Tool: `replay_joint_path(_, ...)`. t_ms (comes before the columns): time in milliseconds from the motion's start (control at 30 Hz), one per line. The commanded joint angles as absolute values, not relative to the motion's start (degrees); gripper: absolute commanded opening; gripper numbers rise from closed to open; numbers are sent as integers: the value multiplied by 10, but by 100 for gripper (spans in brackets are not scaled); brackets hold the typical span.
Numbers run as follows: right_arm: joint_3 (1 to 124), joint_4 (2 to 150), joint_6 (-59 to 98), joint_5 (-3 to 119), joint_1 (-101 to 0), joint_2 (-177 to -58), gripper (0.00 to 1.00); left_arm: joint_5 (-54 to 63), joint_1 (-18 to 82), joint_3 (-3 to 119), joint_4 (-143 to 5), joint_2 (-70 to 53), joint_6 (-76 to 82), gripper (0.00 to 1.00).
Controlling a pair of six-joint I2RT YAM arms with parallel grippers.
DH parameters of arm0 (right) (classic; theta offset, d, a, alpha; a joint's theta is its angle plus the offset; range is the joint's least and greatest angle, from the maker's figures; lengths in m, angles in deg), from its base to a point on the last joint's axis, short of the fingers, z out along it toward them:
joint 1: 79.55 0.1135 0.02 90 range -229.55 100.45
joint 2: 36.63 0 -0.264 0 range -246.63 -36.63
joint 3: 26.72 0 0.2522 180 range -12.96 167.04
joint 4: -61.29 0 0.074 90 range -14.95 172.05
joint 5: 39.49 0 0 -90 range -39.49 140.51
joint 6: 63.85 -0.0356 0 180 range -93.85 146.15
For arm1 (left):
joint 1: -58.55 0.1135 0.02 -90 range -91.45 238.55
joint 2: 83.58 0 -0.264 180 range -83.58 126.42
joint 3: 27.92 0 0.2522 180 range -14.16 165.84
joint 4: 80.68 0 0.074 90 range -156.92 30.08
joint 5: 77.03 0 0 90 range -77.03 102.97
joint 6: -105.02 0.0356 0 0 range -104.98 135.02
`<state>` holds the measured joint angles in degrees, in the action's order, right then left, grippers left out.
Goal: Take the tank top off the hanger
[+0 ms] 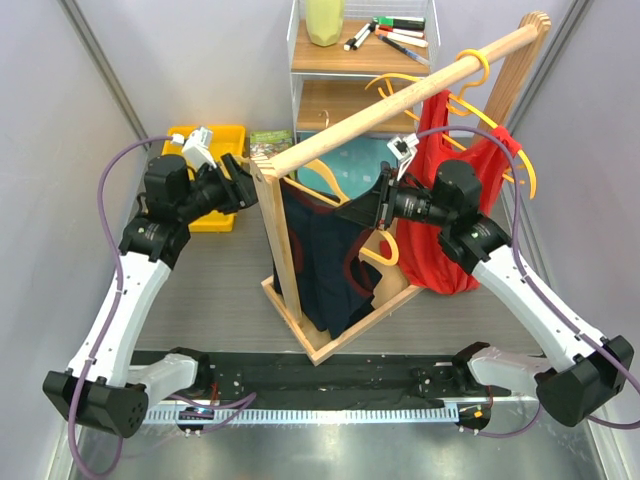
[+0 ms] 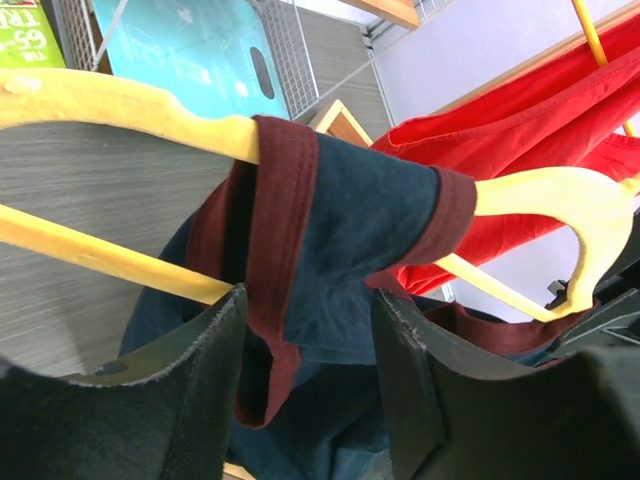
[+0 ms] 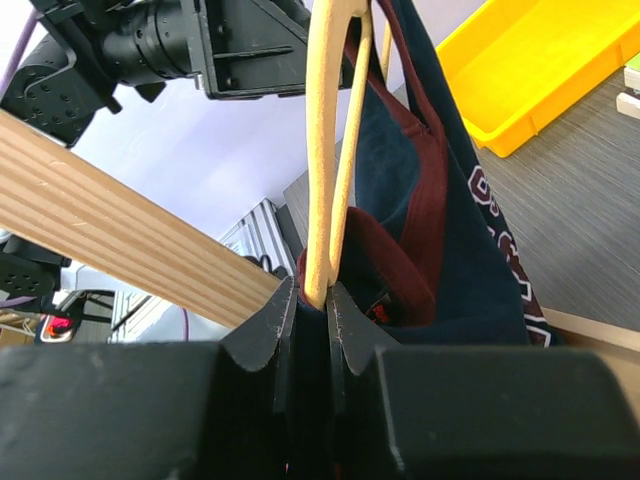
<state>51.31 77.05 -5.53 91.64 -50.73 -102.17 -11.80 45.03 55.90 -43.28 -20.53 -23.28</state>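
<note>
Above table [image 1: 228, 292], tank top [image 1: 315, 262] hangs down

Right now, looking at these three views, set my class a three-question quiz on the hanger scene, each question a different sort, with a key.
1. True or false: the right hand is shut on the yellow hanger.
2. What colour is the tank top on that hanger: A red, B navy, C green?
3. Fill in: the left hand stands open around the top's ___.
Key: 1 true; 2 B; 3 strap.
</note>
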Motion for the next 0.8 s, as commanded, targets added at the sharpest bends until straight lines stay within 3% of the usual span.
replay_joint_path(0, 516, 715, -65, 926, -504, -993, 1, -147, 450, 564, -457, -198, -229, 51)
replay_joint_path(100, 512, 712, -69, 925, -504, -995, 1, -152, 450, 562, -472, -203, -237, 30)
replay_joint_path(267, 494, 693, -78, 926, -503, -996, 1, -142, 451, 568, -467, -216, -230, 10)
replay_joint_path(300, 491, 692, -80, 924, -503, -994, 1, -133, 451, 573, -459, -216, -227, 0)
replay_joint_path(600, 476, 780, -47, 900, -502, -931, 1, 109, 455, 673, -333, -205, -164, 0)
replay_joint_path(767, 455, 820, -36, 882, -503, -876, 1, 95, 478, 710, -311, -163, -174, 0)
